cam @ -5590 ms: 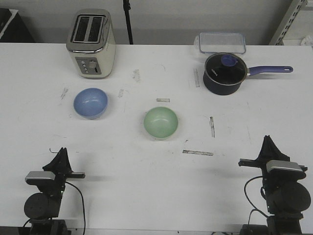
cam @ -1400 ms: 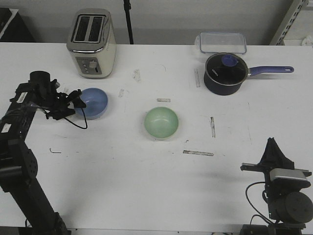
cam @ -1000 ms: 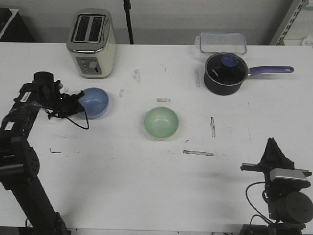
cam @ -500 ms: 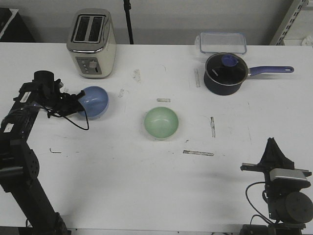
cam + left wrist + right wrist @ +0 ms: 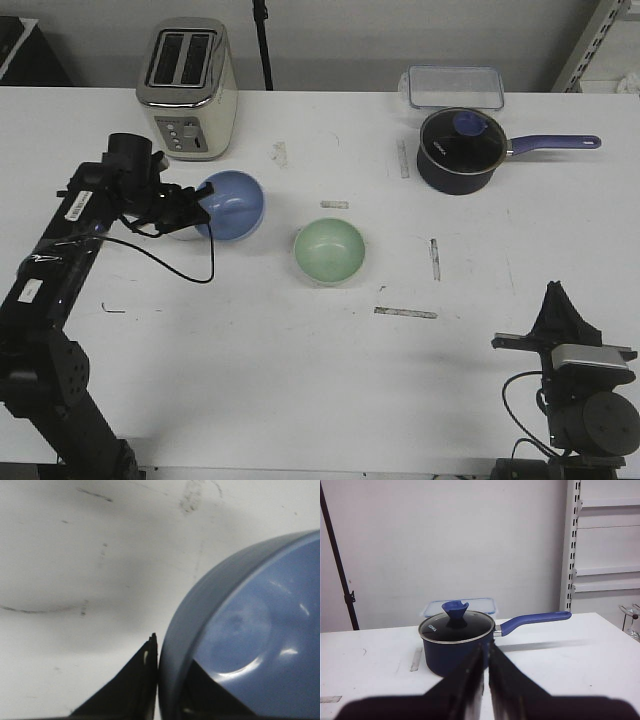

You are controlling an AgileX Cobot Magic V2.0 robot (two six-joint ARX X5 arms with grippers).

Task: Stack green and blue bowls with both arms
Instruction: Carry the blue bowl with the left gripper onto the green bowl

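Now the left fingers (image 5: 197, 205), clamped on the blue bowl's (image 5: 232, 204) rim, have lifted it toward the green bowl (image 5: 329, 250); the right fingers (image 5: 556, 301) rest closed.

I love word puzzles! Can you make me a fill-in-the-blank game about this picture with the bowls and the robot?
1. The left gripper pinches the rim of the glossy pale ____ bowl.
2. The glossy mint green bowl sits on the white ____.
3. The dark saucepan has a purple ____ pointing right.
4. The cream toaster has ____ slots on top.

Missing words: blue; table; handle; two
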